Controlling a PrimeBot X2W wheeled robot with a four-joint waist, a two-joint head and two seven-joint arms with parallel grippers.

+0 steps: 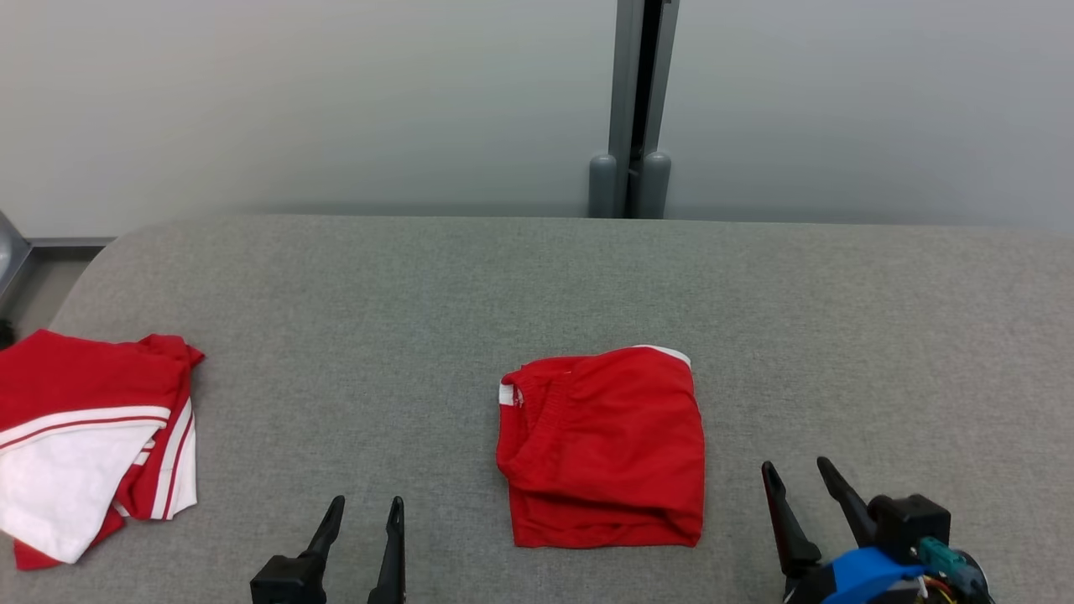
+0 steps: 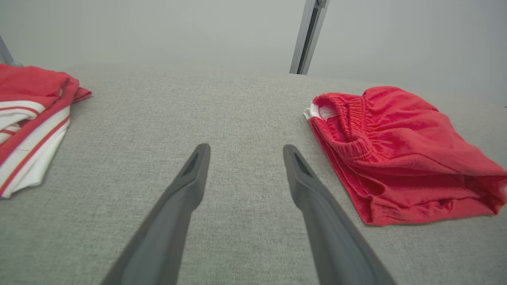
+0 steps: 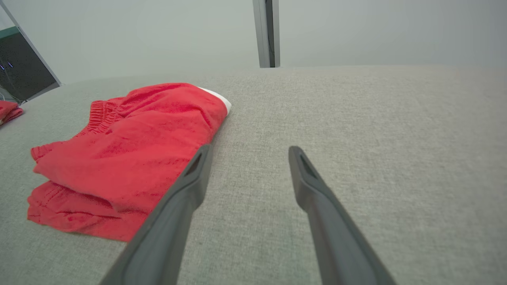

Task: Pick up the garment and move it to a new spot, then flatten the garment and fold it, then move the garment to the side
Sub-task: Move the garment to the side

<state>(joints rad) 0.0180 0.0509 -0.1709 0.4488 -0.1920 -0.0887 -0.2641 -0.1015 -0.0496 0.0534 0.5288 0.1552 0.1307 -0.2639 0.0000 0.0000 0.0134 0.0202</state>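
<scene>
We're keeping the L gripper (image 1: pixel 367 502) & R gripper (image 1: pixel 795 464) low by the near edge of the grey table (image 1: pixel 419 285), both w/ fingers spread wide & carrying nothing, one on each side of the red shorts (image 1: pixel 604 449) so either arm is getting a short reach in. The shorts are lying mid-table between them, touching neither, apparently already folded into a compact block, so we're judging only the move to the side is left. We're likely heading for the red shorts.
</scene>
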